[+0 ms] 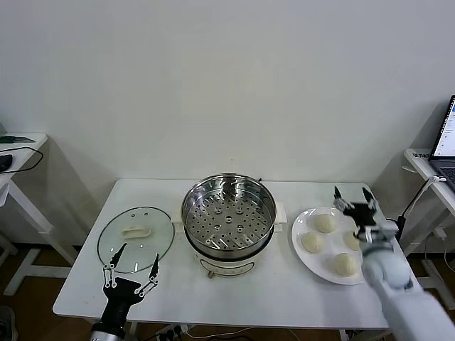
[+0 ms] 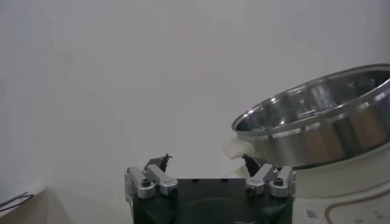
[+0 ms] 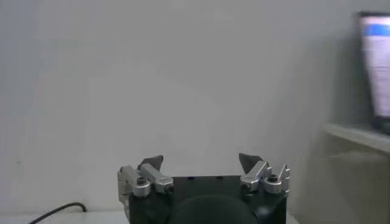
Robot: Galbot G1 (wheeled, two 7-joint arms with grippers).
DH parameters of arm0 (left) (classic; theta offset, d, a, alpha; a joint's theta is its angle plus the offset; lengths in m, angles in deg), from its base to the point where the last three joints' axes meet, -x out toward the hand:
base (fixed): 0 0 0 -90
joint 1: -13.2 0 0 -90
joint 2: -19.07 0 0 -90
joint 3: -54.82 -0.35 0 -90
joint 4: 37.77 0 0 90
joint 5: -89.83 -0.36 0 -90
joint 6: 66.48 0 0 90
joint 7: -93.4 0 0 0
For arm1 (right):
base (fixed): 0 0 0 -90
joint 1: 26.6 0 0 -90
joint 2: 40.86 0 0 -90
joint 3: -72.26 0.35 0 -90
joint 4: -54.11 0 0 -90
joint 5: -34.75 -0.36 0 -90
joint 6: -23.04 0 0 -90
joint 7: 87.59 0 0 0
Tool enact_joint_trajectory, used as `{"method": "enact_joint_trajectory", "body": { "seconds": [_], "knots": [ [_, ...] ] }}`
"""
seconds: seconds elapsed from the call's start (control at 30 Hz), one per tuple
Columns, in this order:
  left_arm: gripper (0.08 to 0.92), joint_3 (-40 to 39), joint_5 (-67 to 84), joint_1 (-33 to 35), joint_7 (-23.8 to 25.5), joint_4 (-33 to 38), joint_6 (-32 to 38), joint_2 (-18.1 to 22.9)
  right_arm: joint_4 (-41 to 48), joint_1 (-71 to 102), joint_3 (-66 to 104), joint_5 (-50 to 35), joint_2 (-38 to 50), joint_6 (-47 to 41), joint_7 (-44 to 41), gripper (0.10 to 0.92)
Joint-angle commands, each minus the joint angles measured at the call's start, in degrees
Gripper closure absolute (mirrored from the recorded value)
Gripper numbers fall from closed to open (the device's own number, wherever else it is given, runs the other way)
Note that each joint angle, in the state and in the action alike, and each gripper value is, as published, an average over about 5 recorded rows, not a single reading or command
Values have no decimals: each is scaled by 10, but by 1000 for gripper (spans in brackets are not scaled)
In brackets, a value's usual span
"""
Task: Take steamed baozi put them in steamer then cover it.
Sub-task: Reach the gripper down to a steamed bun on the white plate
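Several cream-white baozi, among them one at the back [image 1: 325,222], one on the left [image 1: 312,242] and one at the front [image 1: 345,264], lie on a flat white plate [image 1: 304,256] to the right of the steamer. A further bun is partly hidden behind my right gripper. The steamer [image 1: 228,211] stands open at the table's middle with its perforated tray bare; it also shows in the left wrist view [image 2: 317,119]. The glass cover [image 1: 136,229] lies flat to the steamer's left. My right gripper [image 1: 353,193] is open and empty above the plate's far right. My left gripper [image 1: 135,256] is open and empty at the cover's near edge.
A laptop [image 1: 446,138] sits on a side table at the far right, with cables hanging near the table's right edge. Another side table [image 1: 18,153] stands at the far left. The wall is close behind the table.
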Motion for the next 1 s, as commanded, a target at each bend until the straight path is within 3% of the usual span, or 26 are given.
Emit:
{"method": "enact_joint_trajectory", "body": {
  "seconds": [0.03,0.17,0.33,0.63,1.0],
  "knots": [
    [177,1,0,3,-7,6,3,1,173,-223,-182,58,61,-3,-296,203],
    [177,4,1,4,-14,6,5,3,245,-294,-234,173,45,46,-471,203],
    [177,6,2,5,-20,5,6,5,265,-339,-288,303,29,70,-569,203],
    [177,7,1,7,-28,10,5,11,289,-380,-356,451,-35,84,-592,203],
    [177,16,1,14,-34,12,12,15,329,-367,-347,533,-72,99,-577,203]
  ]
}}
